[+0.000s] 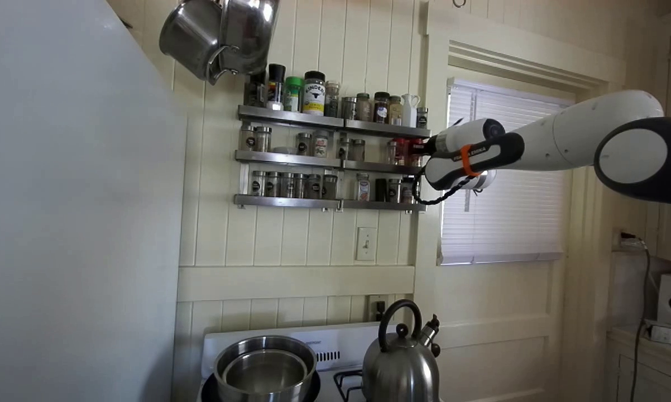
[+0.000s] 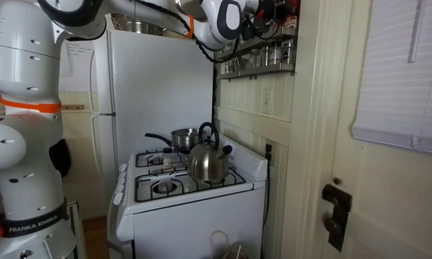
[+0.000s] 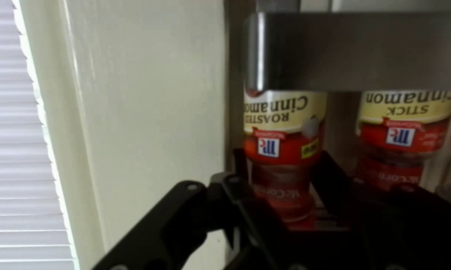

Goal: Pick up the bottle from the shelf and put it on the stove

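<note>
On the middle tier of the grey metal rack [image 1: 324, 162], a smooth lip [image 3: 357, 52] fronts the red-and-cream cylindrical bottle [image 3: 285, 150], beside a matching jar [image 3: 403, 140]. The black gripper [image 3: 281, 165] straddles that bottle; whether clenched, we cannot tell.

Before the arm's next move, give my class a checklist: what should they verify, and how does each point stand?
1. Roasted cinnamon bottle between the fingers of the gripper: ok.
2. Grip firm: cannot tell; contact is too dark.
3. Bottle raised clear of the shelf rail: not ok; the rail hides its base in the wrist view.
4. Finger clear of the stick cinnamon bottle: cannot tell.
5. Stove free of other things: not ok; it bears a kettle, pot and small jar.
</note>
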`<action>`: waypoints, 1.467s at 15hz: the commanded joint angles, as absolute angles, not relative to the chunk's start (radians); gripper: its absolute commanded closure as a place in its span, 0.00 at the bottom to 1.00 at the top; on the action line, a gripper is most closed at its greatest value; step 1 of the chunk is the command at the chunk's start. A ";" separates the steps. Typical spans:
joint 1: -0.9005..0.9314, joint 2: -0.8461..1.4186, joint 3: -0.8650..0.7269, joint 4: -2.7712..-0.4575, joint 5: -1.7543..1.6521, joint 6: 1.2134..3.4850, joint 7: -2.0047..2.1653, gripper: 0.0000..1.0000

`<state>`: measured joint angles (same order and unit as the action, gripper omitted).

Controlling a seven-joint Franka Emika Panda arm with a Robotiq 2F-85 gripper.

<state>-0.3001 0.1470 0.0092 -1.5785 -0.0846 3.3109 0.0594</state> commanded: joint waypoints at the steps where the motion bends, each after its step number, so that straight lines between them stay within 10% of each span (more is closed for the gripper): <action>1: -0.291 0.121 -0.018 -1.631 -0.081 3.378 0.062 0.78; 22: -0.194 0.061 -0.092 -1.752 0.013 3.471 0.070 0.78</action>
<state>-0.2249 0.0934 -0.0780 -1.6968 -0.0201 3.4551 0.0715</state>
